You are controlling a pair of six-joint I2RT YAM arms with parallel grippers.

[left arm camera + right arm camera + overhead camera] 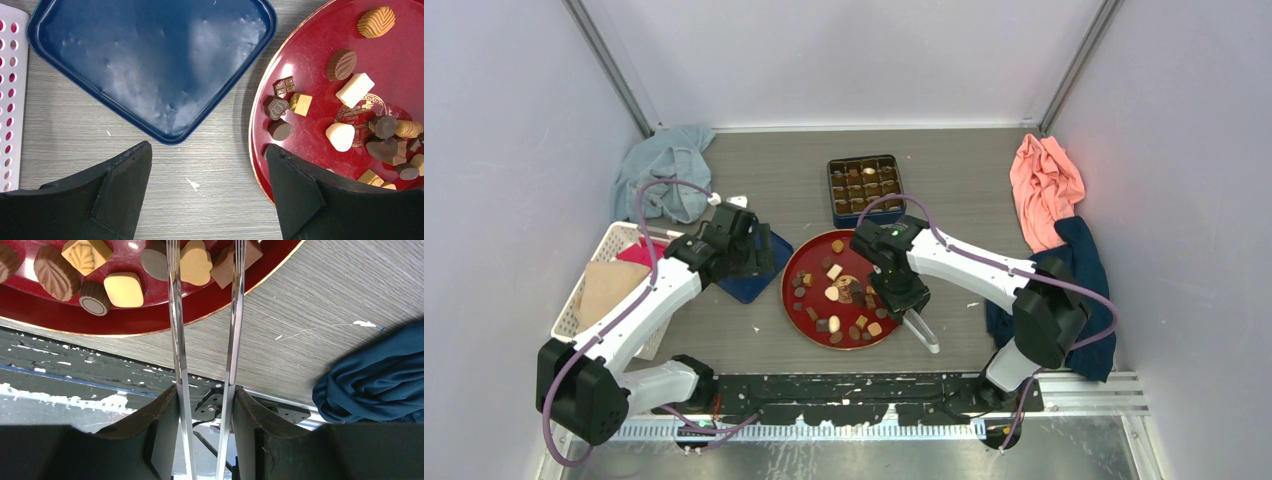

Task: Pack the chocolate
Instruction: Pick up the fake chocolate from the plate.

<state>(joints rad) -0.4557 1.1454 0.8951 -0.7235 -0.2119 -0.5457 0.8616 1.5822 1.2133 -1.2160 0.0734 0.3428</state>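
Note:
The chocolate [832,294] lies as several small brown, tan and cream pieces on the red plate [814,250]. More pieces fill the dark compartment box [864,187] behind it. My right gripper [902,300] is shut on metal tongs [921,333] at the plate's right side. In the right wrist view the gripper [205,390] pinches both tong arms [176,340], and a cream heart-shaped piece [196,262] sits between them at the plate's rim. My left gripper [207,150] stands open over the blue lid [150,60], holding nothing.
A white basket [594,270] with tan and pink cloth stands at the left. A light blue cloth [664,170] lies at the back left, a salmon cloth [1044,185] and a dark blue cloth [1084,270] at the right. The metal rail [874,385] runs along the near edge.

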